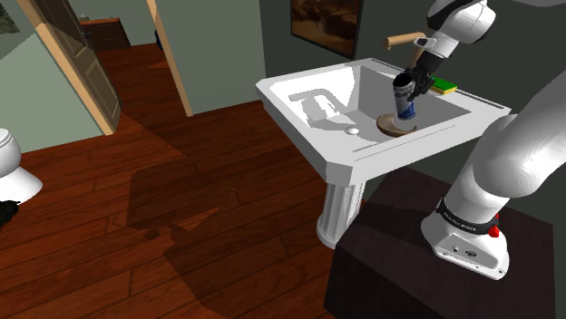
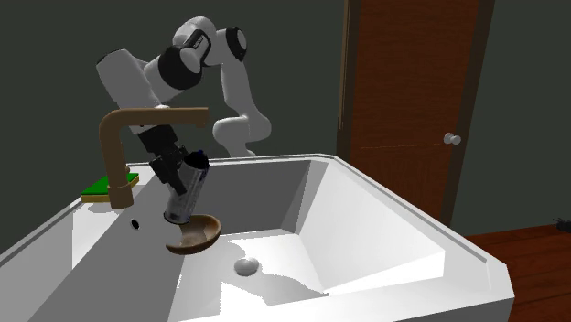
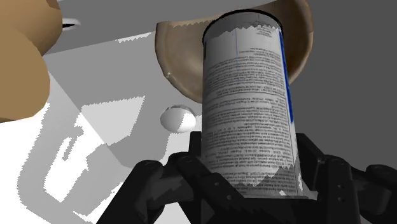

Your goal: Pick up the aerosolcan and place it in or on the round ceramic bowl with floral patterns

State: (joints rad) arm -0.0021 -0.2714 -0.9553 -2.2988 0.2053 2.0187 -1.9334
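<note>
1. White sink (image 2: 457,247) on a pedestal carried everything; its basin held a brown bowl (image 2: 197,236) on the side nearest the faucet.
2. The gripper (image 2: 176,183) was clenched on the can (image 2: 186,192), its black fingers clasping the sides of the can's upper part.
3. The can, with a grey printed label and a blue stripe, hung tilted over the bowl, with its lower end down at the bowl's rim. Whether it touched the bowl could not be told.
4. In the wrist view the bowl's hollow showed right behind the can's far end.
5. A tan faucet (image 2: 128,128) stood just beside the gripper. Its post rose from the sink's ledge, and its spout reached out level above the gripper and can. In the second exterior view it crossed in front of the arm.
6. A green and yellow sponge (image 2: 108,189) lay on the ledge behind the faucet's post, apart from the bowl.
7. A pale round drain plug (image 2: 245,266) sat in the basin floor near the bowl, not touching it.
8. The basin's steep walls closed in the bowl on the far sides, and the faucet's shadow lay across the basin floor.
9. Beyond the sink in the second exterior view stood a brown door (image 2: 412,91) with a round knob (image 2: 451,139).
10. In the shoulder view a wooden floor (image 1: 181,208) spread at the sink's left, with a white toilet (image 1: 14,163) at the far left edge.
11. The dark stand (image 1: 408,272) stood close against the pedestal.
</note>
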